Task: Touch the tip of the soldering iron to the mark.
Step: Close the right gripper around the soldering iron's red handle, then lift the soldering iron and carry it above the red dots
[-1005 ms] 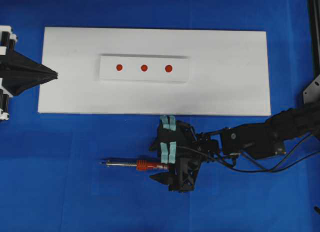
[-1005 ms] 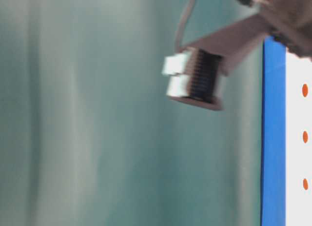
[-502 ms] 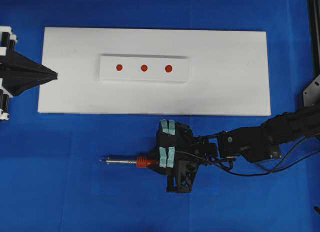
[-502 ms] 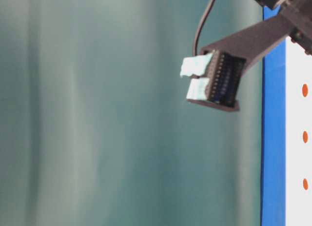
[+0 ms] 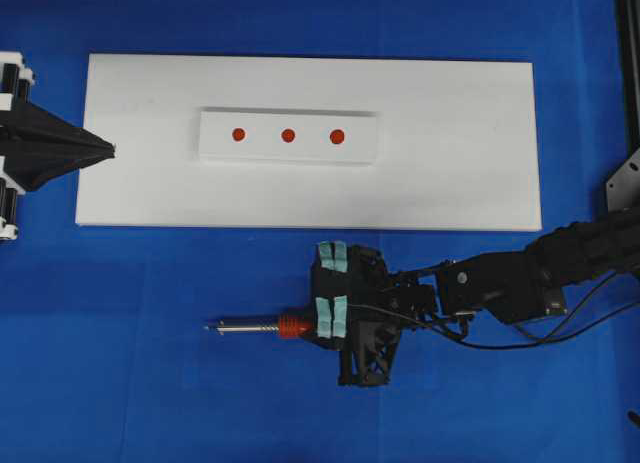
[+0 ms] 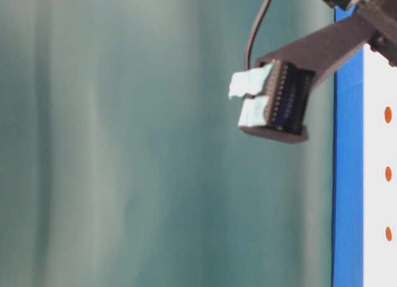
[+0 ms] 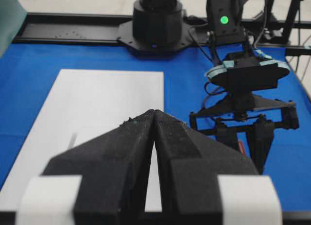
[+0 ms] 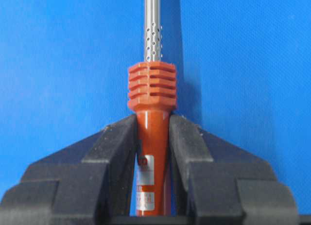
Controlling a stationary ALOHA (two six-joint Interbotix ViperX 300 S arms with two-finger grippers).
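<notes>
The soldering iron [image 8: 151,152] sits between my right gripper [image 8: 151,137] fingers, which are clamped on its red-orange handle just behind the ribbed collar. Its silver shaft juts out ahead over the blue mat [image 5: 150,383], and the tip [image 5: 208,330] points away from the gripper, well short of the white board [image 5: 450,183] with its red marks [image 5: 288,136]. My left gripper [image 7: 154,119] rests pressed closed at the board's far end.

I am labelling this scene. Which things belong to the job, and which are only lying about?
Job:
- iron, held by right gripper
- tip
- red marks

Not in use:
- white board
- left gripper, shut
- blue cloth
</notes>
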